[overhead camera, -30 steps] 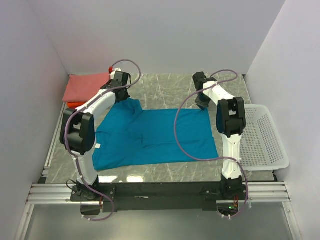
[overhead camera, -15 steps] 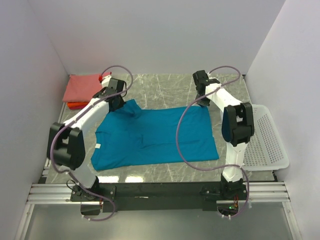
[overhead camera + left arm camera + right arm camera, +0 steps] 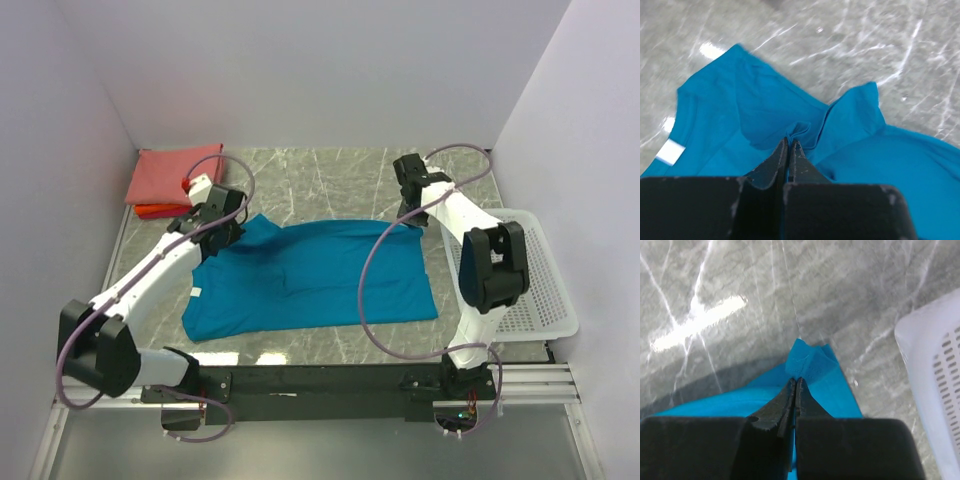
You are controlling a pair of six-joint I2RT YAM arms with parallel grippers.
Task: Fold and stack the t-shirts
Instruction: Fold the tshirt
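Note:
A teal-blue t-shirt (image 3: pixel 310 275) lies spread on the marble table, its white neck label (image 3: pixel 197 293) at the left edge. My left gripper (image 3: pixel 232 222) is shut on the shirt's far left part; in the left wrist view the gripper (image 3: pixel 790 141) pinches a fold of teal cloth (image 3: pixel 850 120). My right gripper (image 3: pixel 410 215) is shut on the far right corner; in the right wrist view the gripper (image 3: pixel 796 380) pinches a teal corner (image 3: pixel 810 362). The far edge is lifted and pulled toward me. A folded salmon-pink shirt (image 3: pixel 170 175) lies on an orange-red one (image 3: pixel 150 210) at the far left.
A white plastic mesh basket (image 3: pixel 525 275) stands at the right edge of the table, and its rim shows in the right wrist view (image 3: pixel 935 355). White walls close in the table on the left, far and right sides.
Both grippers have moved toward me with the shirt's far edge in them. The far edge now lies further over the body of the shirt, and the left arm has drawn back.

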